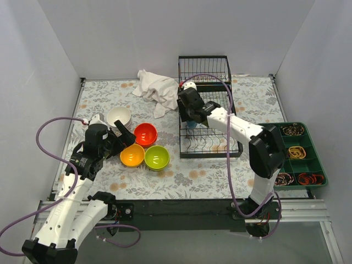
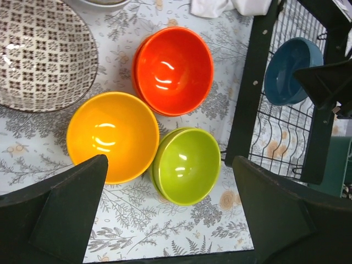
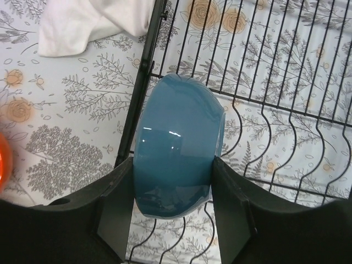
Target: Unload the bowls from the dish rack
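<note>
The black wire dish rack [image 1: 209, 155] stands right of centre. A blue bowl [image 3: 179, 143] stands on edge at the rack's left side [image 3: 140, 93]. My right gripper [image 3: 172, 209] is shut on it, with one finger pressed against each side. From above, the right gripper [image 1: 191, 118] hangs over the rack's left half, and the blue bowl [image 1: 191, 125] barely shows under it. My left gripper [image 2: 170, 220] is open and empty left of the green bowl [image 2: 187, 164]. From above, the left gripper [image 1: 124, 132] sits among the bowls on the table.
On the table left of the rack sit a patterned white bowl [image 1: 119, 116], a red bowl [image 1: 146, 133], a yellow bowl [image 1: 132, 155] and the green bowl [image 1: 157, 157]. A white cloth [image 1: 157, 88] lies behind them. A green compartment tray [image 1: 316, 159] stands at the right edge.
</note>
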{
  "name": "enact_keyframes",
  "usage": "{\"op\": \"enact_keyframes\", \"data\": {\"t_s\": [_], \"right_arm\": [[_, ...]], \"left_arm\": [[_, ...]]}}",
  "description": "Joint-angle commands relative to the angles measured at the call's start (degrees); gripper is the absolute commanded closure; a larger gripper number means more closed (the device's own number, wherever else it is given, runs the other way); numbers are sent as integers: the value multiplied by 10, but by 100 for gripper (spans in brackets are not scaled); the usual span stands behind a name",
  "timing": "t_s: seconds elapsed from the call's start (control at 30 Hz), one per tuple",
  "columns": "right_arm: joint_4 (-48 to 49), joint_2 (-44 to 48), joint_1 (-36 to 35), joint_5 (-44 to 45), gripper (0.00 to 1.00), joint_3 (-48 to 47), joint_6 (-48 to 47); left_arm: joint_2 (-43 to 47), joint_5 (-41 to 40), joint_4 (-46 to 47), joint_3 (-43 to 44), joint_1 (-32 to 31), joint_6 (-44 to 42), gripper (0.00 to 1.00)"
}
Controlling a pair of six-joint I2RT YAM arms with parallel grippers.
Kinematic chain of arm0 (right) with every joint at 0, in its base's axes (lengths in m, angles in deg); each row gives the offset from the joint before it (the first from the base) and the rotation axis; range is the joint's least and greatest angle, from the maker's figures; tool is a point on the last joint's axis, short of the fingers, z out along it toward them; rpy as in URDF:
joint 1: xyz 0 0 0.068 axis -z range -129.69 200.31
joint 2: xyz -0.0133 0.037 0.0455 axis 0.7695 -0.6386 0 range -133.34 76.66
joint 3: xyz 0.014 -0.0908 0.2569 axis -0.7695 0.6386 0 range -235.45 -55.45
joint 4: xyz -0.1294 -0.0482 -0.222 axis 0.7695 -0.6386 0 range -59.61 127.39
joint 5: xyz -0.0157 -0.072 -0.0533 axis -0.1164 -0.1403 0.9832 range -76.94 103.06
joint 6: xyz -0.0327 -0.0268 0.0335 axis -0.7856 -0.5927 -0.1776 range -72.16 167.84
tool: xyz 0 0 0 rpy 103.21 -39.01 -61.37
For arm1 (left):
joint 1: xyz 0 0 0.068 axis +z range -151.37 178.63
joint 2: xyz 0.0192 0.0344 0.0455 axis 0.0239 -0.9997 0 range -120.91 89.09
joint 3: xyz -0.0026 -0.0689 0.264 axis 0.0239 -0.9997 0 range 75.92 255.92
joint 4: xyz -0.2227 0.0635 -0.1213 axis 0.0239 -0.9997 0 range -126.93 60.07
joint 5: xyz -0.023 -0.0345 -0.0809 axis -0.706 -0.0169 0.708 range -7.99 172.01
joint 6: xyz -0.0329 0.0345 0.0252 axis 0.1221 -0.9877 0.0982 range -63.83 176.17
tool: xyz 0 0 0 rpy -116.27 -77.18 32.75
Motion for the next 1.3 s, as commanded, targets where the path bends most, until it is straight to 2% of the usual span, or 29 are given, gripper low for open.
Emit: {"op": "enact_keyframes", "data": {"t_s": [0.0,0.07,0.27,0.57,0.73,0.83,0.93,1.17,1.2,1.27], "right_arm": [[9,78,-1,9,95,19,16],[7,94,1,12,98,32,16],[10,185,3,-36,99,77,26],[123,334,4,-298,99,192,114],[208,391,4,-376,99,263,187],[257,406,3,-405,99,284,218],[285,410,3,-425,99,293,244],[337,414,3,-456,99,317,284],[341,414,3,-457,99,318,286],[342,413,3,-457,99,318,288]], "left_arm": [[-5,65,52,2,-12,-32,2],[-12,83,68,-2,-16,-36,2],[-39,138,134,-16,-23,-35,2],[-136,209,287,3,-46,-24,2],[-174,233,358,10,-76,-23,2],[-185,214,378,7,-105,-22,2],[-184,203,403,-5,-123,-11,8],[-193,188,411,-31,-136,-6,34],[-192,184,409,-37,-135,-6,42],[-182,175,408,-42,-136,-7,52]]}}
